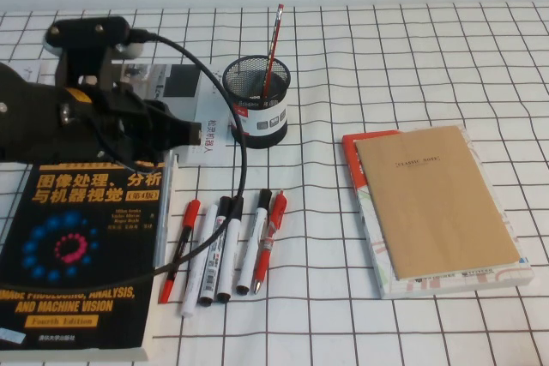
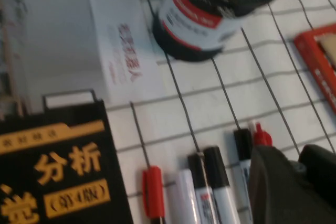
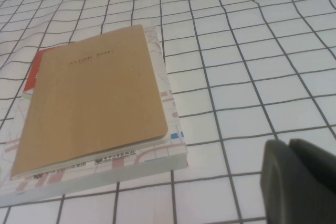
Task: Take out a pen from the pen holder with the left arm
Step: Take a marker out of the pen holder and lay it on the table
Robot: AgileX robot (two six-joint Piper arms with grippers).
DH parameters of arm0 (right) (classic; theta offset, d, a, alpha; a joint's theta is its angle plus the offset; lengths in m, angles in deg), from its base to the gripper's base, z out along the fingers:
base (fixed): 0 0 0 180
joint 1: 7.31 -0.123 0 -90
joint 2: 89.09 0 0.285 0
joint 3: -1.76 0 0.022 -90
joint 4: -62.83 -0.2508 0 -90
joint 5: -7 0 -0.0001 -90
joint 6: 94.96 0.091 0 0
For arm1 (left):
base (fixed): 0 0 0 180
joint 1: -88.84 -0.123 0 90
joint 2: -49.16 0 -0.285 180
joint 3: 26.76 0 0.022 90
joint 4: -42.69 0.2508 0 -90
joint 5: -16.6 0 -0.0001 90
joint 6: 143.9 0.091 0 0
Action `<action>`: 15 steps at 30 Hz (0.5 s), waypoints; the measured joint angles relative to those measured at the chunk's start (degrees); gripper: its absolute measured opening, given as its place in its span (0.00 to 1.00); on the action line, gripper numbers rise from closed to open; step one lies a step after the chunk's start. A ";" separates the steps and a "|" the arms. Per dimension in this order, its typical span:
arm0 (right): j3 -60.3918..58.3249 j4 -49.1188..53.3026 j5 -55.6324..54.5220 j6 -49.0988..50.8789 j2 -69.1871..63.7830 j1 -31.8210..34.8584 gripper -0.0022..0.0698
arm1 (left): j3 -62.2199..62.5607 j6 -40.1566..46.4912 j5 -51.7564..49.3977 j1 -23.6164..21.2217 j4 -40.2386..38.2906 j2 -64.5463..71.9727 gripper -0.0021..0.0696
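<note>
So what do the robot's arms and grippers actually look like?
The left arm is black, with a yellow mark, a black camera block on top and a black cable looping off it. The left gripper, near the pen holder, is black too. The right gripper, by the notebook, is dark grey; its arm is out of view.

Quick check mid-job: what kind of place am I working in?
Probably a staged study desk: a mesh pen holder, loose pens and a textbook on a grid-patterned cloth. The left gripper hangs left of the pen holder; the right gripper hangs near the notebook stack.
</note>
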 joint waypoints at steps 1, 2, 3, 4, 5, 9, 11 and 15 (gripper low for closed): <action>0.00 0.00 0.00 0.00 0.00 0.00 0.01 | 0.00 1.63 -1.95 -0.08 -2.18 0.52 0.11; 0.00 0.00 0.00 0.00 0.00 0.00 0.01 | 0.00 2.95 -3.28 -0.41 -3.77 1.11 0.11; 0.00 0.00 0.00 0.00 0.00 0.00 0.01 | 0.00 3.61 -5.05 -0.97 -5.25 2.33 0.11; 0.00 0.00 0.00 0.00 0.00 0.00 0.01 | 0.00 3.79 -6.14 -1.39 -5.89 3.34 0.11; 0.00 0.00 0.00 0.00 0.00 0.00 0.01 | 0.00 3.79 -7.45 -1.88 -6.15 4.77 0.11; 0.00 0.00 0.00 0.00 0.00 0.00 0.01 | 0.00 2.48 -10.54 -2.77 -6.42 10.71 0.11; 0.00 0.00 0.00 0.00 0.00 0.00 0.01 | 0.00 1.62 -10.43 -2.77 -6.42 13.13 0.11; 0.00 0.00 0.00 0.00 0.00 0.00 0.01 | 0.76 -0.66 -9.02 -2.89 -6.18 17.19 0.11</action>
